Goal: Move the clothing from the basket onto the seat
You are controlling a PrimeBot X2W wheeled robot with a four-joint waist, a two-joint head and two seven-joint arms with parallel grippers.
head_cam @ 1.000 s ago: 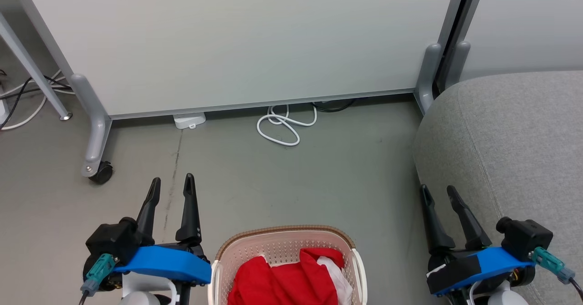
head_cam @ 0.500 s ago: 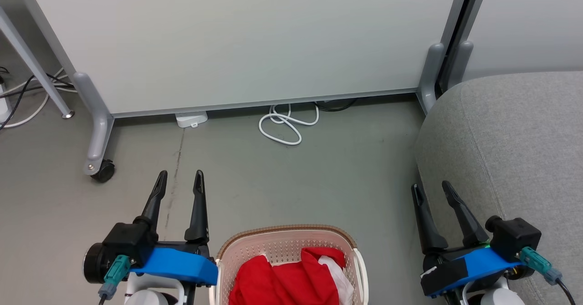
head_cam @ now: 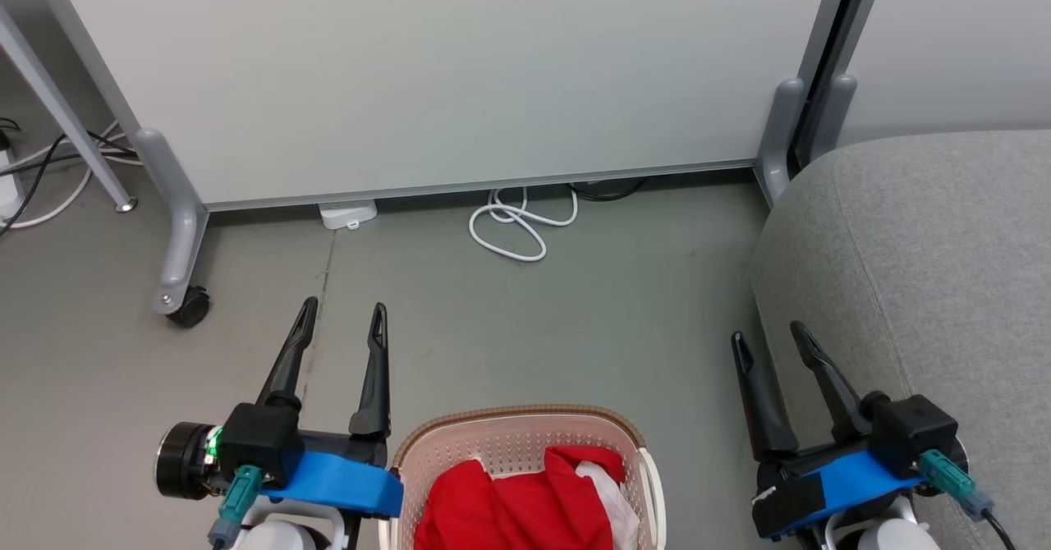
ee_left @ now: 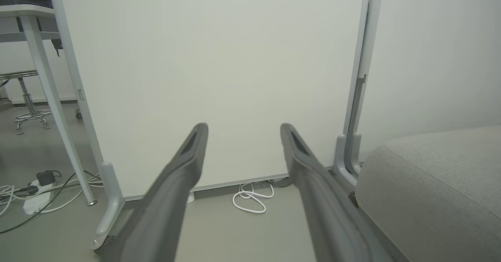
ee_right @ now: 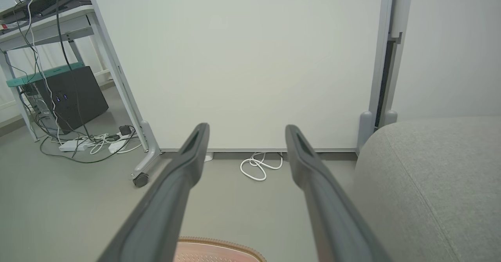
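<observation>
1. The red clothing (head_cam: 517,509) sits bunched up in the basket (head_cam: 513,415), on the floor right in front of me.
2. The big grey seat (head_cam: 928,246) is close by on the right.
3. My left gripper (head_cam: 344,305) hangs beside the basket, fingers apart, holding nothing.
4. My right gripper (head_cam: 768,333) hangs between basket and seat, fingers apart too, empty.
5. I think the clothing is soft, light and floppy, so it may sag and slip.
6. I would pinch a thick fold on top of the pile.
</observation>
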